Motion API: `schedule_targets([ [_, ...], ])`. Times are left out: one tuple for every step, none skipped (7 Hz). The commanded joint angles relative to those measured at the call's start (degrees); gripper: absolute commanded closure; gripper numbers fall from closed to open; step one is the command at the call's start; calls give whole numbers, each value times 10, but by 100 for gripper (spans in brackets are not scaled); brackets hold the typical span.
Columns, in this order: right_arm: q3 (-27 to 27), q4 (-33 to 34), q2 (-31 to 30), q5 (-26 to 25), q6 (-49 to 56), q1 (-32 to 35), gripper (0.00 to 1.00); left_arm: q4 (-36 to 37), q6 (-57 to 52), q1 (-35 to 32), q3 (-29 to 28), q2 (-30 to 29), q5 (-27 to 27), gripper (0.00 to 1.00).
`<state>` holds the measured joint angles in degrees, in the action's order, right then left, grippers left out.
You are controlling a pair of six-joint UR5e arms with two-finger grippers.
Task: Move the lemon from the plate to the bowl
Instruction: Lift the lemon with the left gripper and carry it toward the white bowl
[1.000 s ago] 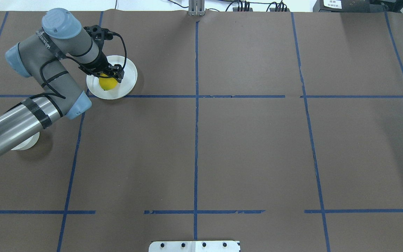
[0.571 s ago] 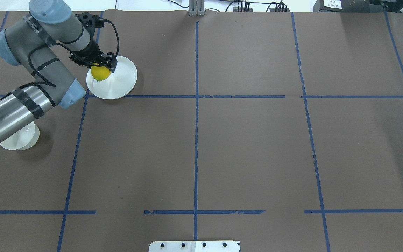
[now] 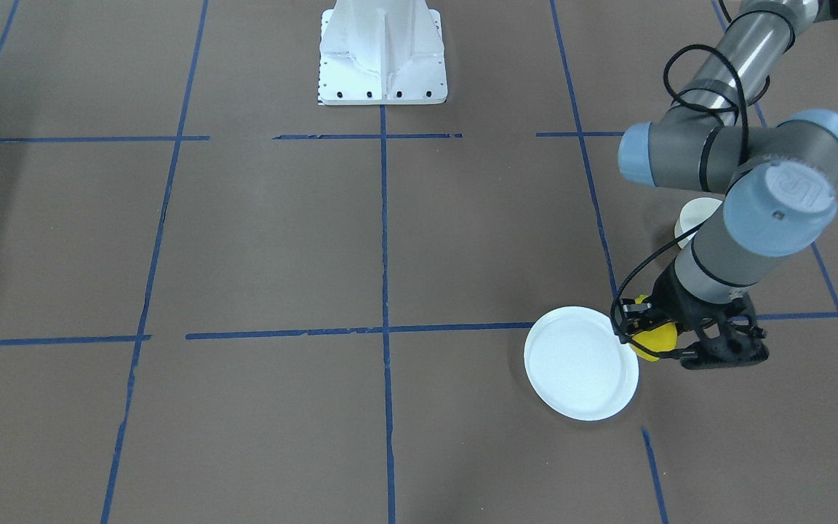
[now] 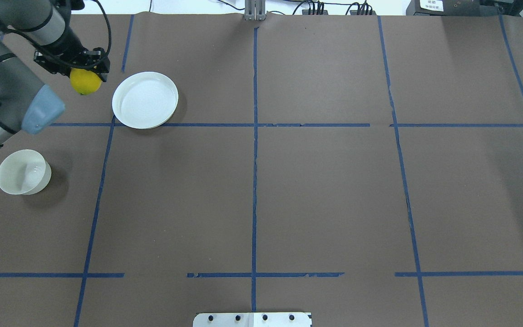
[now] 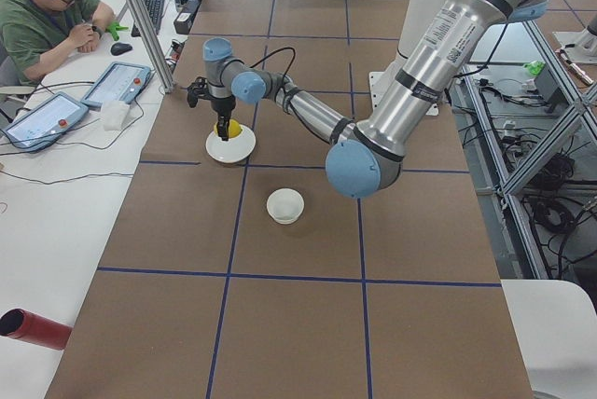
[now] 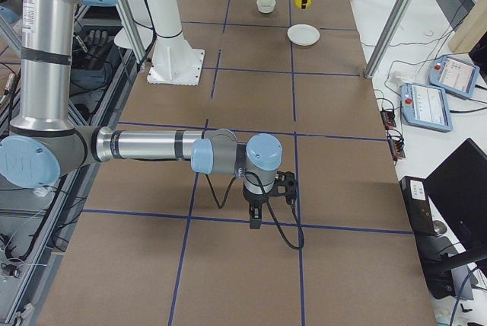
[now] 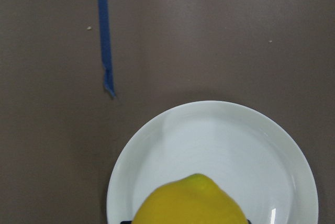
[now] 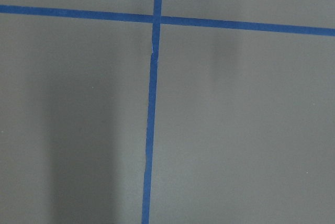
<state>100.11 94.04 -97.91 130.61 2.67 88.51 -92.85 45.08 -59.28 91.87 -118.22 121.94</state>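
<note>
The table (image 4: 316, 190) is viewed steeply from above, from opposite sides, by the overhead and front-facing cameras, and lengthwise from both ends. The plate (image 4: 145, 100) is shared with the close left wrist view.

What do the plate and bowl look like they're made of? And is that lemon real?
The plate is smooth glossy white with a small highlight near its rim: glazed ceramic or hard plastic, can't tell which. The bowl has the same white sheen inside, so equally open. The lemon is evenly bright yellow and smooth-skinned: possibly a plastic replica, unsure.

Bowl (image 3: 695, 215) apparently half-hidden behind left arm (image 3: 743, 244)
</note>
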Motion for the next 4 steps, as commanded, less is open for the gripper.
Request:
schedule_targets([
  [0, 0, 0, 0, 0, 0, 0, 1, -34, -7, 127, 136, 1, 77],
  [0, 0, 0, 0, 0, 0, 0, -12, -61, -7, 186, 222, 1, 76],
  [0, 0, 0, 0, 0, 0, 0, -65, -56, -7, 196, 275, 7, 76],
  [0, 0, 0, 0, 1, 0, 0, -137, -47, -6, 184, 320, 8, 76],
])
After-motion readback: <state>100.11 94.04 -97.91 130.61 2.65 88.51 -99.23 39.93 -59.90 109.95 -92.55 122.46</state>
